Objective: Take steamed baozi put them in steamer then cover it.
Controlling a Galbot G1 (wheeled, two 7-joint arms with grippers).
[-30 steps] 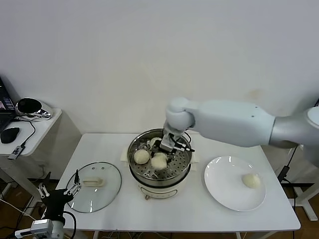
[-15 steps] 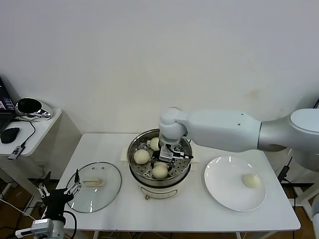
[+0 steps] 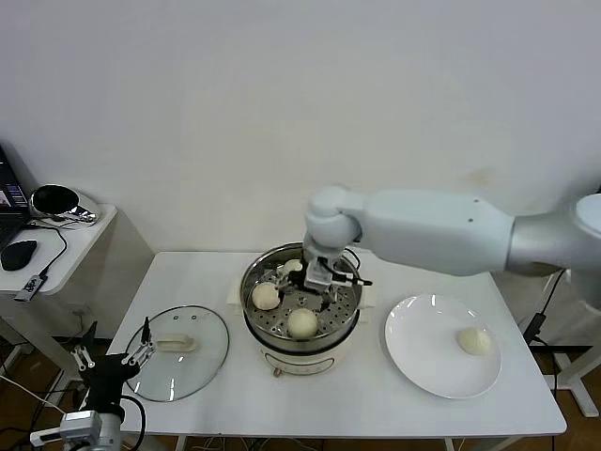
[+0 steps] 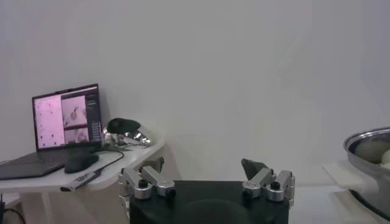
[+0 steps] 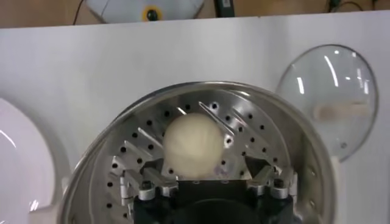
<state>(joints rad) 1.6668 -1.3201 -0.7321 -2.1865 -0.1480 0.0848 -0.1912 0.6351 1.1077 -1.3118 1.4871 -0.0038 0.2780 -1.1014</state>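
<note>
Against a plain white wall, the white table (image 3: 216, 282) carries the steamer (image 3: 300, 315), right hand (image 3: 302, 275) spread apart above it.

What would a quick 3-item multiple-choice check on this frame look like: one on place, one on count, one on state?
1. Where is the cover?
A. on the steamer
B. flat on the table, on the robot's left of the steamer
C. on the plate

2. How many baozi are on the plate?
A. none
B. one
C. three

3. What is the right gripper doing?
A. open above a baozi in the steamer
B. shut on the cover
C. parked off the table

Key: 1 B, the cover lies on the table beside the steamer. 2 B, a single baozi sits on the plate. 3 A, the right gripper has its fingers spread either side of the bun on the tray.
</note>
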